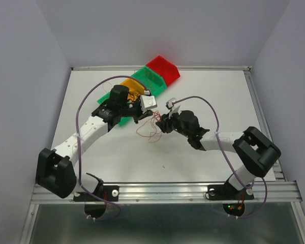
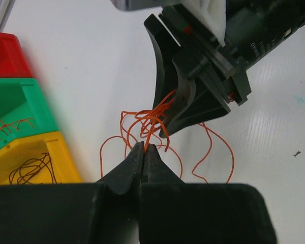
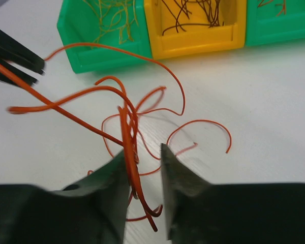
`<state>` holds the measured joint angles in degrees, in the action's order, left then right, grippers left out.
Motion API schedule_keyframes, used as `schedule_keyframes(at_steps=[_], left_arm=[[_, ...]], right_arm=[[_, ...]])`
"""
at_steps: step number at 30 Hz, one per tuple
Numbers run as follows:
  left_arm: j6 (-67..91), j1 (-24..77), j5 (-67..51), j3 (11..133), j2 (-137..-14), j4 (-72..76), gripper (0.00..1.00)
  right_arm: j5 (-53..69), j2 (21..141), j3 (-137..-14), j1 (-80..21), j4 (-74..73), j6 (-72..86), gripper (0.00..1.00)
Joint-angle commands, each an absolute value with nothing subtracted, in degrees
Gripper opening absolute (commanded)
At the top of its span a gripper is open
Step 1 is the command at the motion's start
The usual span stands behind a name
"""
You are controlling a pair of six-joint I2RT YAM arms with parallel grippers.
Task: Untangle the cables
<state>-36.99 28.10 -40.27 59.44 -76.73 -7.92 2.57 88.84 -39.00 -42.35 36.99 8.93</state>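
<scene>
Where the two arms meet near the middle of the white surface [image 1: 208,96], a loose tangle of orange cables [image 1: 150,128] sits between them. The left hand [image 2: 144,147] is pinched fully closed on a strand or two of the tangle. The right hand [image 3: 144,150] has its jaws a little apart, with several strands running through the gap against one finger. Toward the far edge, a yellow bin [image 3: 193,38] and a green bin [image 3: 101,51] stand side by side, touching, and hold more fine wires.
</scene>
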Motion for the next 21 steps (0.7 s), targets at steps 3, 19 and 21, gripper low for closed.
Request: schedule_keyframes(at_steps=[3,19,21], left_arm=[[-36.6,27.6,-39.9,60.8,-73.6,-5.8,0.04],[-36.8,27.7,-36.1,61.2,-76.7,-6.0,0.03],[-36.2,27.7,-35.6,61.2,-77.1,-5.7,0.03]], right_arm=[[7.1,96.1,-44.9,-41.3,43.1,5.5,0.76],[18.4,109.5,-46.8,-37.0,66.5,7.0,0.98],[20.1,111.0,-47.6,-36.2,69.3,7.5,0.98]])
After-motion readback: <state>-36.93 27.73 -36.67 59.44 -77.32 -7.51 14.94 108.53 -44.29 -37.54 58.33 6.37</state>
